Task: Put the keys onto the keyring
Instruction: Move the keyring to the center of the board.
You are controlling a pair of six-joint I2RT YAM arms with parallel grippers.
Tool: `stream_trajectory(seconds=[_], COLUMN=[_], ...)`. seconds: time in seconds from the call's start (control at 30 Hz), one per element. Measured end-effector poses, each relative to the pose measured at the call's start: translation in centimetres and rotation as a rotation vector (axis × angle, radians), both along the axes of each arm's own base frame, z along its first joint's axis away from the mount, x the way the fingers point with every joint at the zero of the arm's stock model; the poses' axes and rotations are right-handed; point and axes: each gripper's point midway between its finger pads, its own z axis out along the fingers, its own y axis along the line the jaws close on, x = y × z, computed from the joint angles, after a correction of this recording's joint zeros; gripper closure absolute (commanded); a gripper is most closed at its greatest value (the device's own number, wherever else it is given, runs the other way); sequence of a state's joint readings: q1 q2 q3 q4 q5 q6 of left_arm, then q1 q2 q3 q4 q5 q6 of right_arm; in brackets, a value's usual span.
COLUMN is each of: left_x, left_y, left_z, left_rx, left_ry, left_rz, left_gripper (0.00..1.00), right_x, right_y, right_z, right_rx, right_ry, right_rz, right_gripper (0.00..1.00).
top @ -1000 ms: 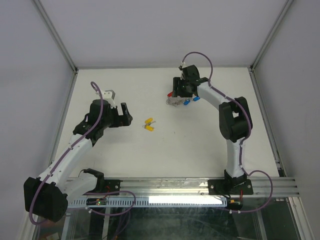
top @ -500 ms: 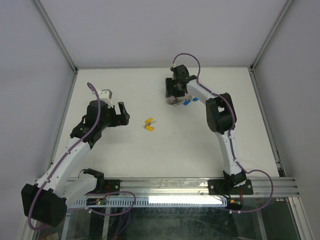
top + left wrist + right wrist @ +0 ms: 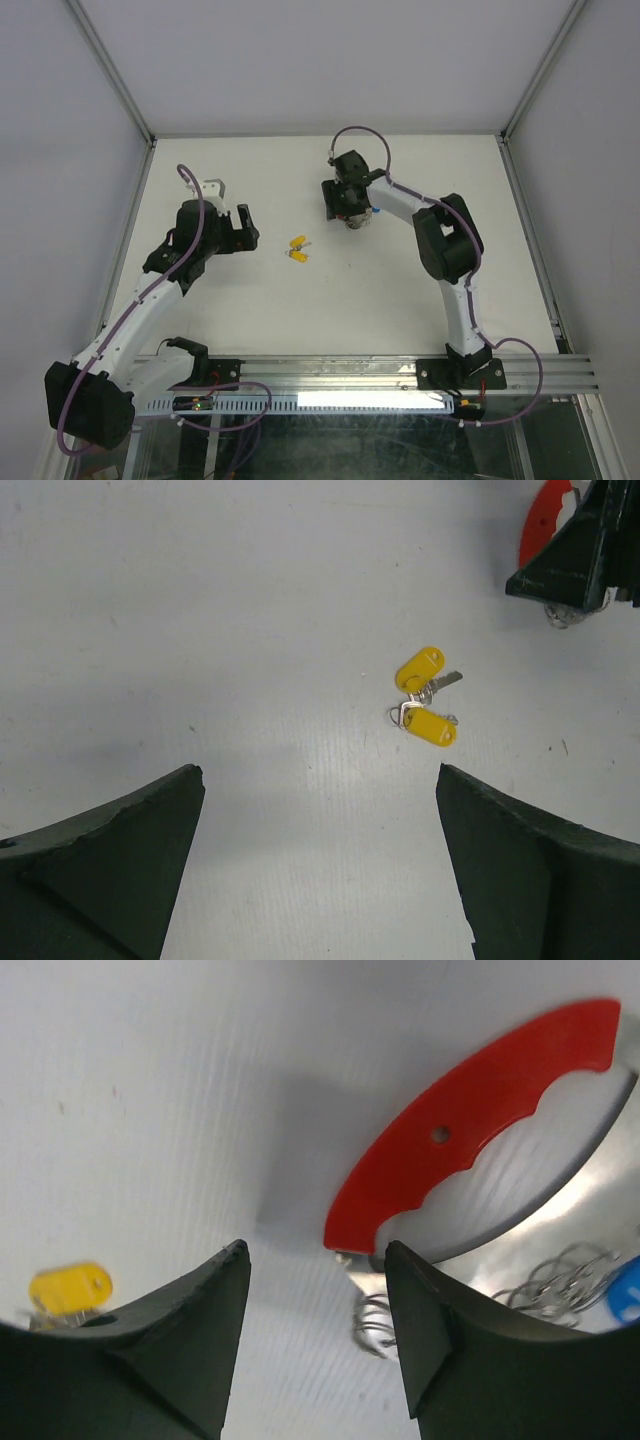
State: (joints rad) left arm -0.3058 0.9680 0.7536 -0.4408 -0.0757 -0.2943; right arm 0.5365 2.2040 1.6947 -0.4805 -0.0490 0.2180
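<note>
1. The task is at its start: the two yellow keys (image 3: pixel 425 698) lie loose together near the middle of the table (image 3: pixel 300 320), well apart from the keyring (image 3: pixel 470 1120). Neither of them is on it yet.
2. The keyring lies nearer the far edge, a little right of the middle. Its red strip (image 3: pixel 543 525) and grey rings (image 3: pixel 560 1280) show clearly, with a blue cap (image 3: pixel 628 1290) beside the rings. Whether that blue key already hangs on a ring, I cannot tell.
3. The left gripper (image 3: pixel 320 865) hovers to the left of the yellow keys, its jaws spread wide and empty.
4. The right gripper (image 3: pixel 315 1330) is just above the keyring, jaws spread, gripping nothing. The end of the red strip lies just ahead of the gap.
5. What is left, in my judgement — to take up the keyring and a key, then join them.
6. Compared with one second ago, the right arm has swung toward the left, and in the top view its gripper now covers the keyring. The left arm and the yellow keys are almost where they were.
</note>
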Motion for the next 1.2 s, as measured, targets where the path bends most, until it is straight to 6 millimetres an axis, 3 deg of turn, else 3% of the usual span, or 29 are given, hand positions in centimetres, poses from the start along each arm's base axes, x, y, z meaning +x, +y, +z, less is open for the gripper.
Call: stream_trajectory(seconds=[0.4,0.67,0.83,0.9,1.0,1.13,1.2], left_x=[0.0,-0.2,-0.3,-0.3,-0.3,-0.2,-0.2], left_y=[-0.6,-0.4,-0.3,-0.3,-0.3,-0.4,-0.4], left_z=[-1.1,0.5,0.8,0.8,0.7,0.2,0.0], left_rx=[-0.006,-0.017,-0.018,-0.018,-0.016,-0.006,0.001], left_ry=[0.043,-0.011,-0.023,-0.022,-0.02,-0.004,-0.001], left_rz=[-0.027,-0.021,-0.018,-0.018,-0.02,-0.028,-0.033], left_gripper=[0.01,0.01,0.01,0.01,0.01,0.01,0.01], right_x=[-14.5,-25.1,-30.3,-30.9,-30.1,-26.8,-24.6], right_y=[-1.8,-2.8,-4.1,-4.4,-4.7,-5.2,-6.1], right_z=[-0.3,-0.4,0.7,2.1,5.9,10.7,11.7], right_rx=[-0.064,-0.083,-0.085,-0.051,0.042,0.131,0.14], right_ry=[0.134,0.221,0.248,0.229,0.128,-0.023,-0.069], right_rz=[0.127,0.17,0.17,0.155,0.104,0.001,-0.069], right_gripper=[0.39,0.38,0.37,0.35,0.33,0.4,0.44])
